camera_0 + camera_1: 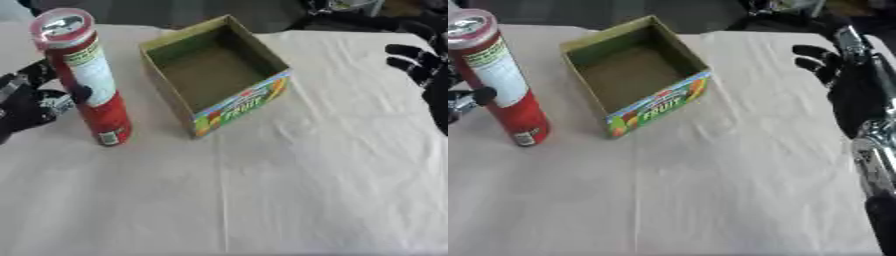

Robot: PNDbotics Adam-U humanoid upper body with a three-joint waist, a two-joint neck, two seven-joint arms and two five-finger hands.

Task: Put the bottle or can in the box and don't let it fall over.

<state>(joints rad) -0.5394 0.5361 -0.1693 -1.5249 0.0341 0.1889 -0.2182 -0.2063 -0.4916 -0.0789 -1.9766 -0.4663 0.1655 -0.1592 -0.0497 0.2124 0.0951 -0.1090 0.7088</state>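
Tall red can point(87, 80) stands upright at upper left of the frame, on the white tablecloth point(289, 190). It has a silver top w/ a clear lid, a pale label panel down its side and a small white patch near the base. Can is outside the box, just left of it, w/ a narrow strip of cloth between them.

Cardboard box point(214, 70) sits top centre, turned cornerwise, open side up. Inside looks plain brown/olive, nothing in it. Its near side wall carries bright fruit print w/ the word "FRUIT", facing lower right.

Left hand point(31, 102) comes in at the left edge, mid-height, black w/ silver parts. Fingers point(39, 70) reach toward the back of the can and a dark part lies against the can's side about halfway up. Looks like it's partly wrapped round the can, but the can hides most of the contact, so can't tell for sure if it's gripping or just beside it.

Right hand point(829, 62) at upper right, well apart from box and can. Fingers spread and relaxed, holding nothing. Its arm point(877, 150), black and silver, runs down the right edge in the right eye view.

Cloth has soft creases, incl. one long fold running down the middle toward the bottom edge.
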